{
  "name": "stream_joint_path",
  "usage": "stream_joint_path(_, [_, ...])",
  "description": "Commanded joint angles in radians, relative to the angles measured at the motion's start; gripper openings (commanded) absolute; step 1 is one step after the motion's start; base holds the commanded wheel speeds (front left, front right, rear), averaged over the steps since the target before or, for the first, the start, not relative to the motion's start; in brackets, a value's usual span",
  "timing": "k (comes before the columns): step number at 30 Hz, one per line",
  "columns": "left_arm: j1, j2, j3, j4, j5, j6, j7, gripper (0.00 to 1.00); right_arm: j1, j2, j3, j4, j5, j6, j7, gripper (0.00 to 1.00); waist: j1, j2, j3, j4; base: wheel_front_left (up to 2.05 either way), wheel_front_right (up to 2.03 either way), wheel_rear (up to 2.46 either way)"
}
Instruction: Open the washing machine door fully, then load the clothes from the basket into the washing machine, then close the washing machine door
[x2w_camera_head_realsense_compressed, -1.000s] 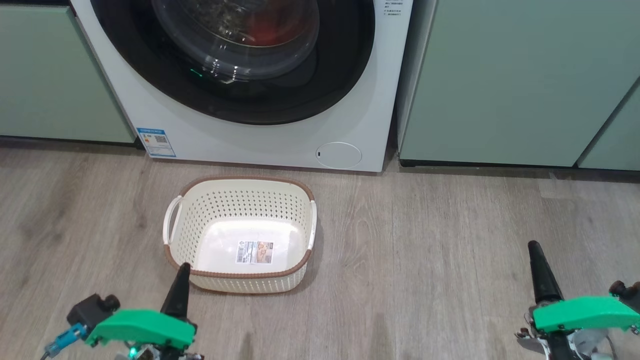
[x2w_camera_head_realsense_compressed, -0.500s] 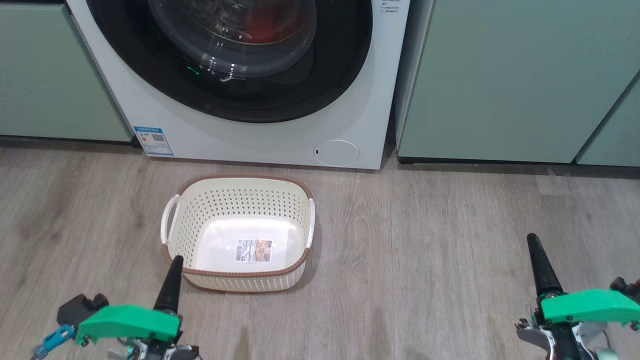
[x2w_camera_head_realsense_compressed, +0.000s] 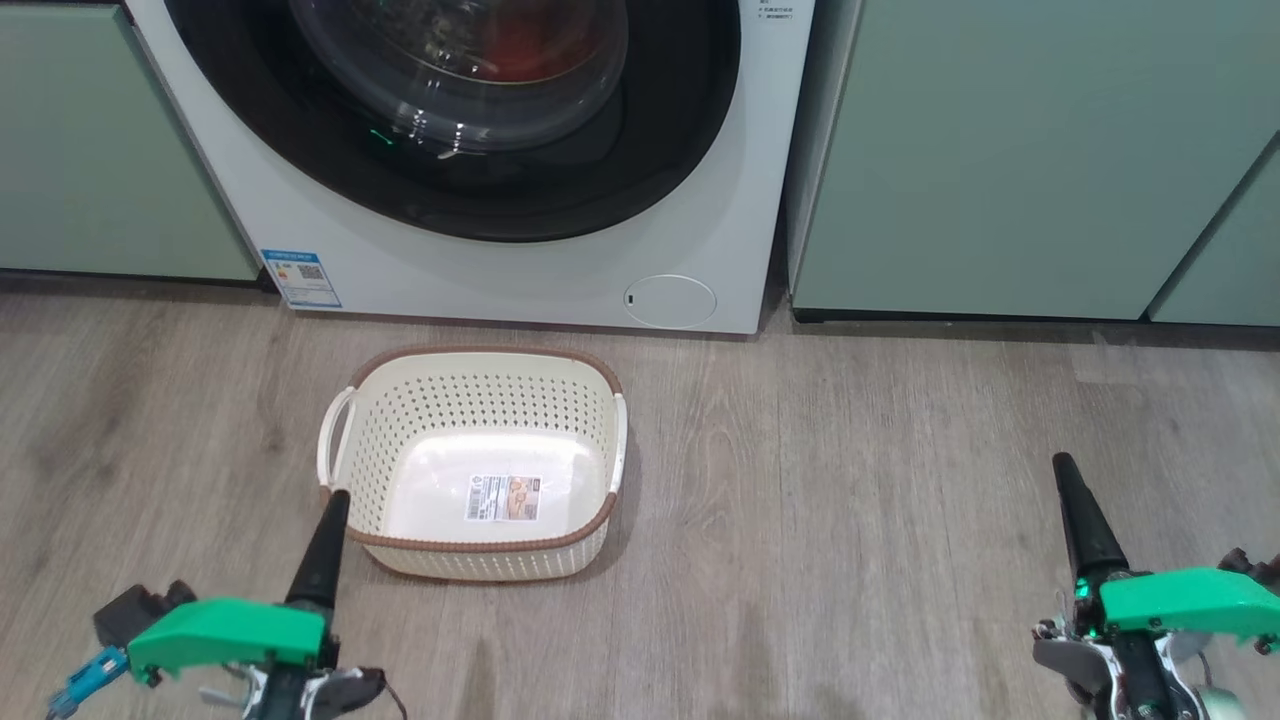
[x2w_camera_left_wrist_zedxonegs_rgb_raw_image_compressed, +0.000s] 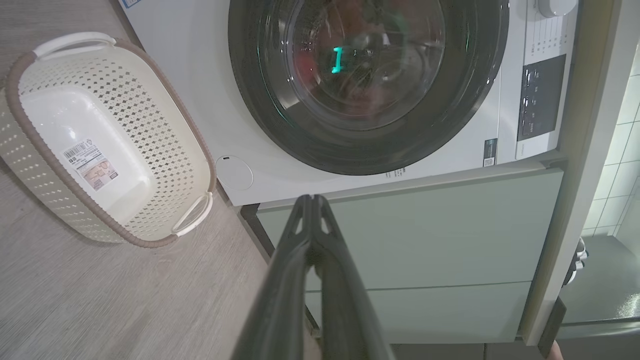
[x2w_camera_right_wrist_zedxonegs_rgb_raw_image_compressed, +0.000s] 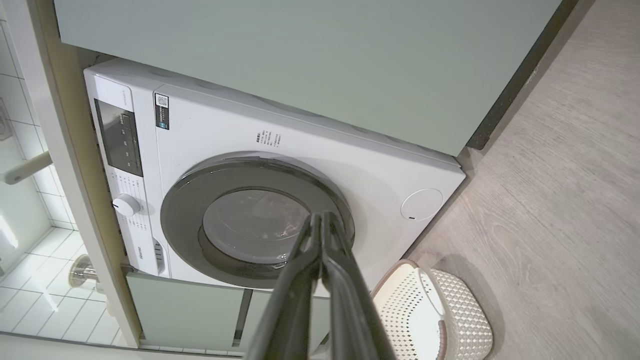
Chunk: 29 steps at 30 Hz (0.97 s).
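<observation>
The left gripper (x2w_camera_head_realsense_compressed: 333, 500) is seen nearest, at the lower left of the head view. Its two dark fingers are pressed together, and nothing is held between them. The right gripper (x2w_camera_head_realsense_compressed: 1063, 462) is seen at the lower right, above the bare wooden floor (x2w_camera_head_realsense_compressed: 850, 480), with its fingers likewise brought together and empty.

In the head view the left gripper's tip is laid across the near left corner of the basket (x2w_camera_head_realsense_compressed: 480, 400); whether the rim is touched cannot be told. The basket is set on the floor just in front of the washing machine (x2w_camera_head_realsense_compressed: 500, 275), and its bottom is shown bare around a sticker (x2w_camera_head_realsense_compressed: 505, 497).

Farther back, the machine is flanked on both sides by pale green cabinets (x2w_camera_head_realsense_compressed: 1000, 150). A blue energy sticker (x2w_camera_head_realsense_compressed: 300, 277) is fixed low on its left and a round cover (x2w_camera_head_realsense_compressed: 670, 301) is set low on its right. The washing machine door (x2w_camera_head_realsense_compressed: 660, 150) is shut flat against the front. The clothes (x2w_camera_head_realsense_compressed: 520, 40) are glimpsed as a red patch behind its glass bowl, inside the drum. In the right wrist view, part of the door's lower rim is hidden by the closed fingers, and a dial (x2w_camera_right_wrist_zedxonegs_rgb_raw_image_compressed: 126, 204) is seen beside a dark control panel (x2w_camera_right_wrist_zedxonegs_rgb_raw_image_compressed: 120, 137).
</observation>
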Motion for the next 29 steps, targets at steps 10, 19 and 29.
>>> stream_joint_path(10, [-0.066,0.012,0.055,-0.041,-0.114,-0.025,0.033,0.0,-0.072,-0.013,0.014,-0.037,0.118,0.0,0.033,0.0,-0.0001,0.0,0.004,-0.004,0.0,0.0,0.0])
stream_joint_path(19, [-0.076,0.013,0.078,-0.045,-0.209,-0.037,0.059,0.0,-0.085,-0.014,0.015,-0.038,0.216,0.0,0.059,0.0,-0.0001,0.0,0.008,-0.008,0.0,0.0,0.0])
stream_joint_path(29, [-0.083,0.013,0.092,-0.047,-0.268,-0.044,0.075,0.0,-0.092,-0.015,0.015,-0.039,0.276,0.0,0.076,0.0,-0.0001,0.0,0.011,-0.011,0.0,0.0,0.0])
